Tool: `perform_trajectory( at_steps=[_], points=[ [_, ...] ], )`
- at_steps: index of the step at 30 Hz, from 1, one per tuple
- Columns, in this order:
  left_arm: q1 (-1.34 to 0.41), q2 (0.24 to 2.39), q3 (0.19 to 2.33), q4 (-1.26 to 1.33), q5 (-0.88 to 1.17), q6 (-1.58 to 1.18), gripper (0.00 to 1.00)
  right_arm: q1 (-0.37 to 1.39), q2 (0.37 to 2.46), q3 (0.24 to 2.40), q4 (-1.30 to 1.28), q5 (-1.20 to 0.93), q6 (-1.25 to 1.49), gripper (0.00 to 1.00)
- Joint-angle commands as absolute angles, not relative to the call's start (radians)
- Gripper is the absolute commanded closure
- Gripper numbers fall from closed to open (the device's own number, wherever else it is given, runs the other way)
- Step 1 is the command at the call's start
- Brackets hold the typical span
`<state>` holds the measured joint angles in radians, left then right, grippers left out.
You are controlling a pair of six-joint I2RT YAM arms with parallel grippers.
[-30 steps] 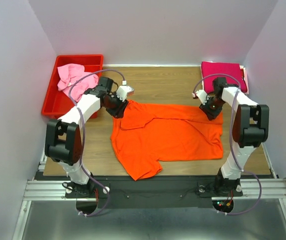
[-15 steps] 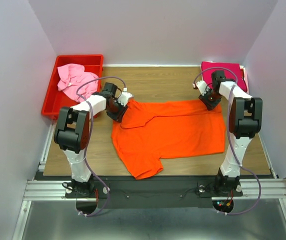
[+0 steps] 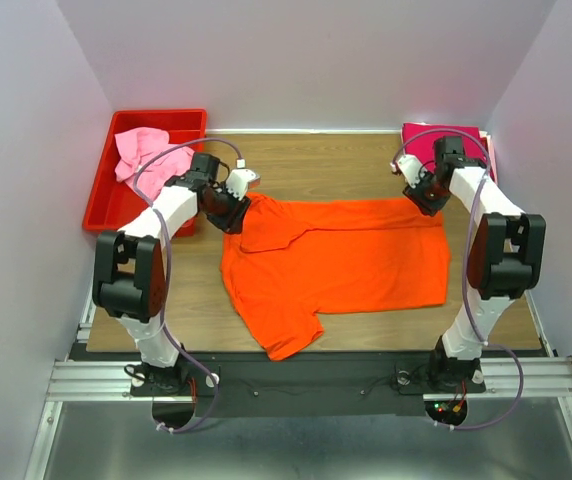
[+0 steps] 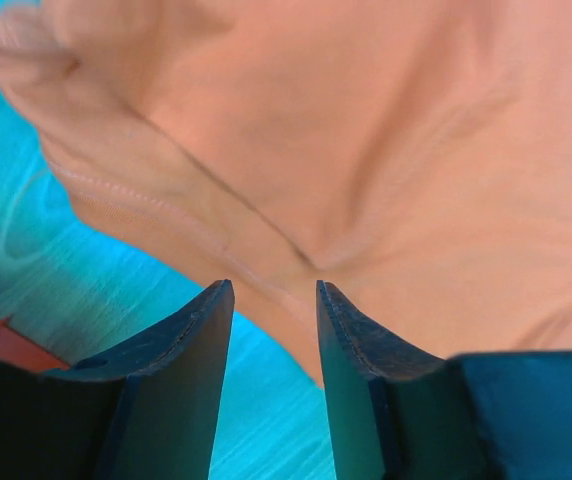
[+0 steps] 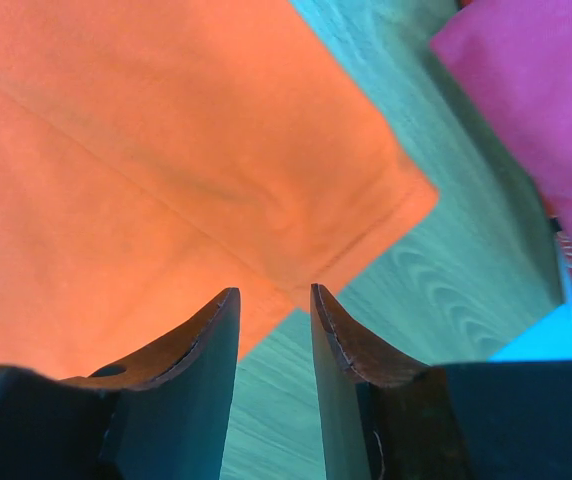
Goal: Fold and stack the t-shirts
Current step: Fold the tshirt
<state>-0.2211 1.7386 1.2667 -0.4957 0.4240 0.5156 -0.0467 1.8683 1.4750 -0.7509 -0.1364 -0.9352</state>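
Wooden table (image 3: 316, 160), orange t-shirt (image 3: 366, 260) flat, left tool (image 4: 274, 288), right tool (image 5: 274, 290) unclenched at its far corners

Colours: three plain shirts, wood table

Orange shirt (image 3: 336, 255), mid-table: bright orange, no print, hem stitching in the same orange. Magenta shirt (image 3: 444, 138), far right corner: plain. Pink shirt (image 3: 144, 155), in the bin: light pink, plain. Bin (image 3: 106, 210), far left corner: red. Table (image 3: 316, 165): brown wood grain, reads teal in both wrist views. Arms (image 3: 171, 210): white shells, black joints. Fingers (image 4: 166, 390): black. Walls (image 3: 306, 60): pale lavender-white.
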Motion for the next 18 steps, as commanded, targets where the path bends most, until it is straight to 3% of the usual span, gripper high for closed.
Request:
perform_trajectory(
  at_steps=[1,18],
  points=[
    [-0.247,1.675,1.299,-0.546,0.494,0.512,0.48,-0.058,1.864,1.456,-0.735,-0.117,-1.008,0.6],
    [-0.337,1.747,1.213,-0.454,0.371,0.417,0.46,-0.089,2.023,1.508,-0.733,-0.067,-1.062,0.59]
  ],
)
